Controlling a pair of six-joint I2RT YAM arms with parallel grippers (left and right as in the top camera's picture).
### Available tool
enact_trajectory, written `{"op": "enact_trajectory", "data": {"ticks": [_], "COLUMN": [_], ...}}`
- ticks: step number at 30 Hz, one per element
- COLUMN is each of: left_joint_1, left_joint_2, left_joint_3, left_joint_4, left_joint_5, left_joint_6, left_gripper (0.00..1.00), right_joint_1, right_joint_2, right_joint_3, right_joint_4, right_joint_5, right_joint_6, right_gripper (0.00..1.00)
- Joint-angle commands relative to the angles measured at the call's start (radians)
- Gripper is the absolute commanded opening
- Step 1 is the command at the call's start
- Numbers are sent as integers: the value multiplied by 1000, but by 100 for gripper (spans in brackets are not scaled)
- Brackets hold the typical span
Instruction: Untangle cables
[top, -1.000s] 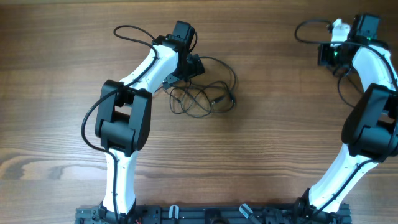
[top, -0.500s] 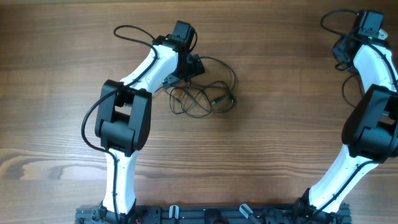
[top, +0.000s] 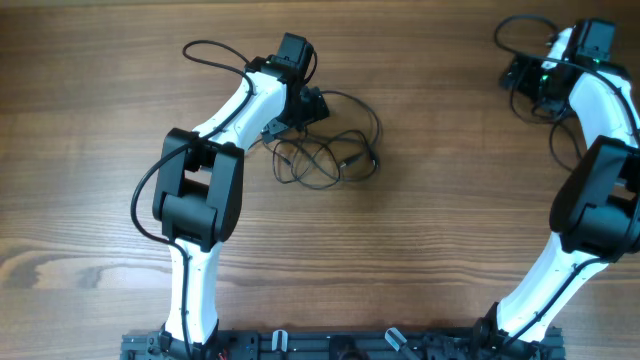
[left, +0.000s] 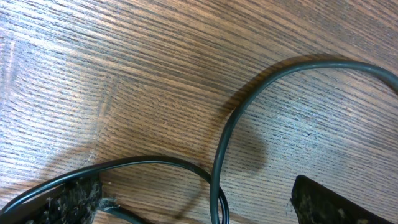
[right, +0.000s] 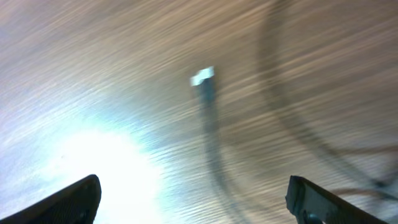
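The right wrist view is smeared, so the silver-tipped cable (right: 207, 102) reads only as a blurred streak

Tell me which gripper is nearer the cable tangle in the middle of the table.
Left. The left gripper sits right at the edge of the cable tangle; the right gripper is far off, near the far right corner of the table.

Right wrist view smears the cable (right: 208, 112) in motion blur beside white glare.
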Motion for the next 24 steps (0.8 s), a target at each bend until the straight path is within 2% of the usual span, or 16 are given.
{"op": "enact_trajectory", "data": {"ticks": [1, 4, 9, 14, 20, 24], "left_joint_1": [9, 9, 9, 9, 9, 9], "left_joint_2": [50, 50, 50, 50, 50, 50], "left_joint_3": [-36, -36, -36, -36, -36, -36], "left_joint_4": [-8, -8, -8, -8, -8, -8], "left_joint_5": [-13, -13, -13, -13, -13, -13], "left_joint_6": [2, 2, 2, 2, 2, 2], "left_gripper": [100, 100, 100, 100, 100, 100], "right_joint_1": [39, 75, 160, 266, 398, 459], "right_joint_2": [-35, -35, -35, -35, -35, -35], "right_joint_3": [3, 3, 3, 3, 3, 3], "right_joint_4": [-81, -124, -142, -148, -113, -73], "right_joint_5": [-211, -211, -211, -211, -209, -206], "right_joint_6": [-212, -229, -36, -23, 101, 108], "right_gripper": [98, 100, 100, 100, 100, 100]}}
